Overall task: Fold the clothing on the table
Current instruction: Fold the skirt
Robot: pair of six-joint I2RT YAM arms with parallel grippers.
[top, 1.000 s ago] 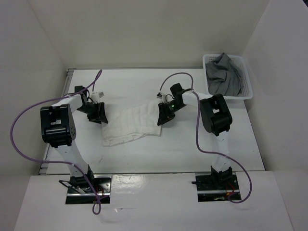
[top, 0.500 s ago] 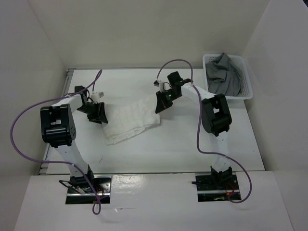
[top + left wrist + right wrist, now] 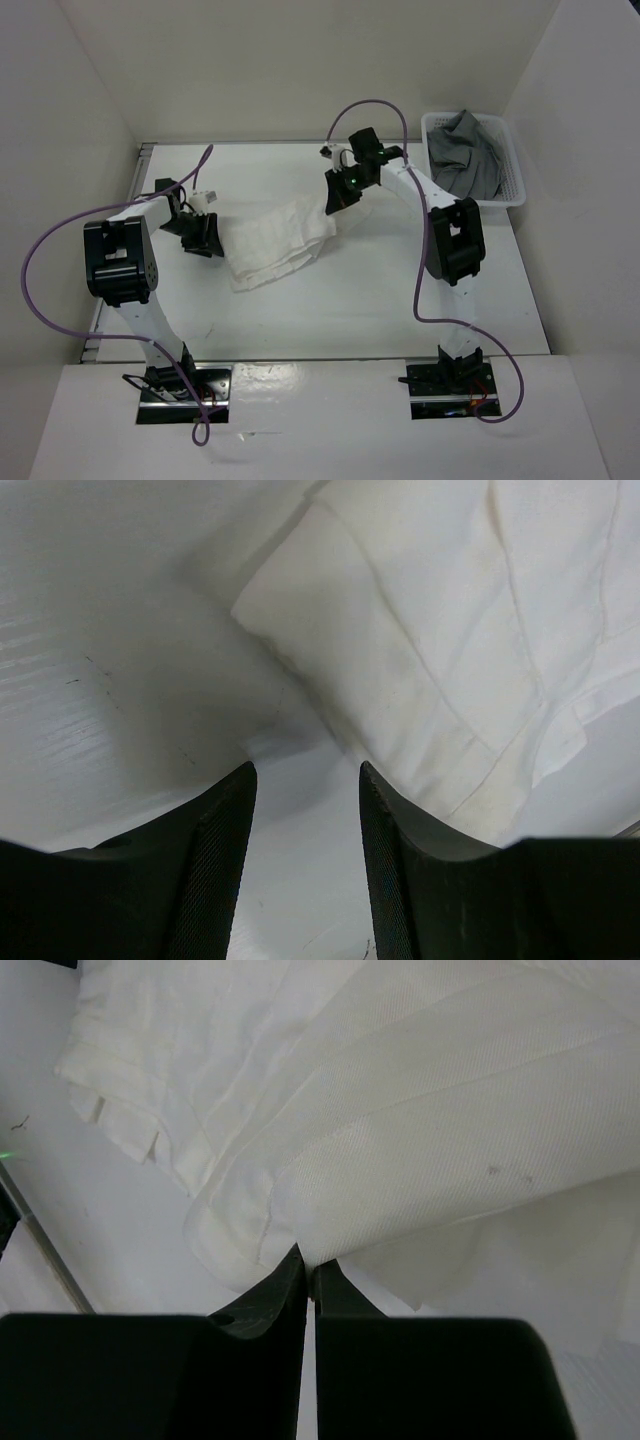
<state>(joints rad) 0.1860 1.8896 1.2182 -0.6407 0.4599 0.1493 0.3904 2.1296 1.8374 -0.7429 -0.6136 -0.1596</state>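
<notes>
The right gripper (image 3: 308, 1272) is pinched tight on a folded edge of the white thin-fabric pleated skirt (image 3: 275, 240). Its two black fingers (image 3: 265, 1305) are pressed together with the cloth caught at their very tips. I judge the hold is meant to carry that side over toward the other, so the fabric rises to the tips and spreads away ahead of them, the pleated bulk fanning out beyond. The left gripper (image 3: 203, 238) holds nothing: its fingers (image 3: 220, 830) stand apart, low over the large flat white tabletop (image 3: 350, 290), placed, I judge, to pin or take the opposite end. A rounded corner of the skirt lies just ahead of the gap between them, and the cloth runs on past the finger at the right of the wrist view. Whether it touches that finger I cannot tell. The rest of the skirt lies on the tabletop between the two grippers
</notes>
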